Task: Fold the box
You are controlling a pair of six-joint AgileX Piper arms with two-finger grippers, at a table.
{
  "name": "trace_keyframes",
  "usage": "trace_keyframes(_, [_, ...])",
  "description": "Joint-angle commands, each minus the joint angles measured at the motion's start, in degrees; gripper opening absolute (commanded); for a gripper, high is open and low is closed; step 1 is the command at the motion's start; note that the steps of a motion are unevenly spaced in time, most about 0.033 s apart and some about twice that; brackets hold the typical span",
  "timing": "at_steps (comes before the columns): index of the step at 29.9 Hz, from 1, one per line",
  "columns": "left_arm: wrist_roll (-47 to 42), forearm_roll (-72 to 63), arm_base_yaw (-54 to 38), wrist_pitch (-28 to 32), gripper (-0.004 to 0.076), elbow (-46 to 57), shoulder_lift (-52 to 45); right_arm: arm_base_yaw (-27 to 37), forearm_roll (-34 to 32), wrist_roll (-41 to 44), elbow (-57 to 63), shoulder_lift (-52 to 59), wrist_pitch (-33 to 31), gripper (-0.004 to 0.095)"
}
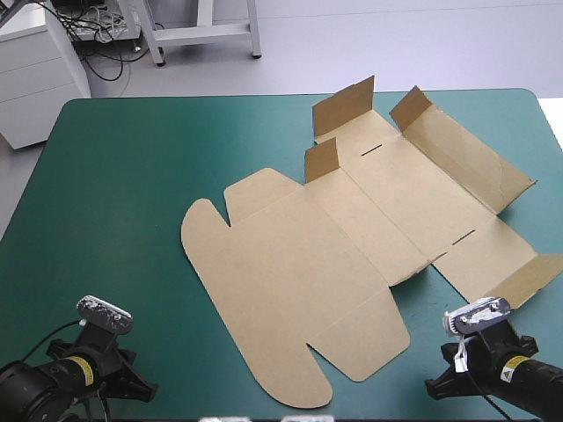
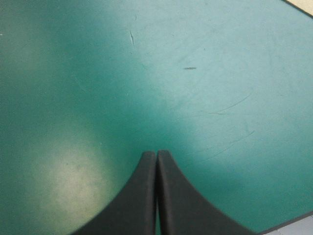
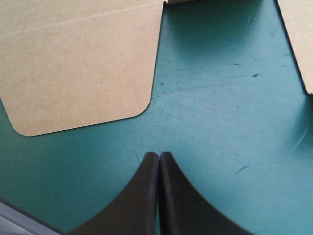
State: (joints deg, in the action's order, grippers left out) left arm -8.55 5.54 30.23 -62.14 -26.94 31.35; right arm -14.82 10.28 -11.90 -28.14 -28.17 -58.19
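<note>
Box (image 1: 352,237), a cut brown sheet, lies mostly flat across the middle and right of the teal-green tabletop (image 1: 123,193), a few small flaps raised. Left gripper (image 2: 156,155) and right gripper (image 3: 159,156) sit by the near edge, fingers pressed together, apart from the board.

Looks like a robot lab. Shown by a black left robot arm (image 1: 44,387) and right robot arm (image 1: 519,382) at a big table with a teal-green cover (image 1: 123,176), with the box (image 1: 290,264), a flat cut sheet of brown board, on top. Behind, bare grey floor (image 1: 396,44), a white drawer cabinet (image 1: 31,79), white metal stand legs (image 1: 202,33), loose black cables (image 1: 98,51).
</note>
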Motion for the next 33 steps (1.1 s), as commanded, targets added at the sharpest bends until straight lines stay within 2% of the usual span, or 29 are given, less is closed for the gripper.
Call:
trace_keyframes(1, [-0.25, 0.36, 0.24, 1.72, -0.0032, -1.3, 0.43, -0.11, 0.43, -0.12, -1.46, -0.24, 2.4, -0.0023])
trace_keyframes(7, [-0.25, 0.36, 0.24, 1.72, -0.0032, -1.3, 0.43, -0.11, 0.43, -0.66, -1.46, -0.24, 2.4, -0.0013])
trace_keyframes(10, [-0.25, 0.36, 0.24, 1.72, -0.0032, -1.3, 0.43, -0.11, 0.43, -0.44, -1.46, -0.24, 2.32, 0.0082])
trace_keyframes(12, [-0.25, 0.36, 0.24, 1.72, -0.0032, -1.3, 0.43, -0.11, 0.77, -0.29, -1.46, -0.24, 2.27, 0.0224])
trace_keyframes(14, [-0.25, 0.36, 0.24, 1.72, -0.0032, -1.3, 0.43, -0.11, 1.78, -0.29, -1.73, -0.24, 1.79, 0.0422])
trace_keyframes(17, [-0.25, 0.36, 0.24, 1.72, -0.0032, -1.3, 0.43, -0.11, 3.58, 0.65, -3.16, -0.24, 1.42, 0.0663])
trace_keyframes(20, [-0.25, 0.36, 0.24, 1.72, -0.0032, -1.3, 0.43, -0.11, 3.07, 3.11, -5.21, -0.24, 1.42, 0.0787])
trace_keyframes(26, [-0.25, 0.36, 0.24, 1.72, -0.0032, -1.3, 0.43, -0.11, 2.83, 9.5, -9.08, -0.24, 2.28, 0.0798])
trace_keyframes(33, [-0.25, 0.36, 0.24, 1.72, -0.0032, -1.3, 0.43, -0.11, 3.56, 31.46, -10.19, -0.24, 7.71, 0.0797])
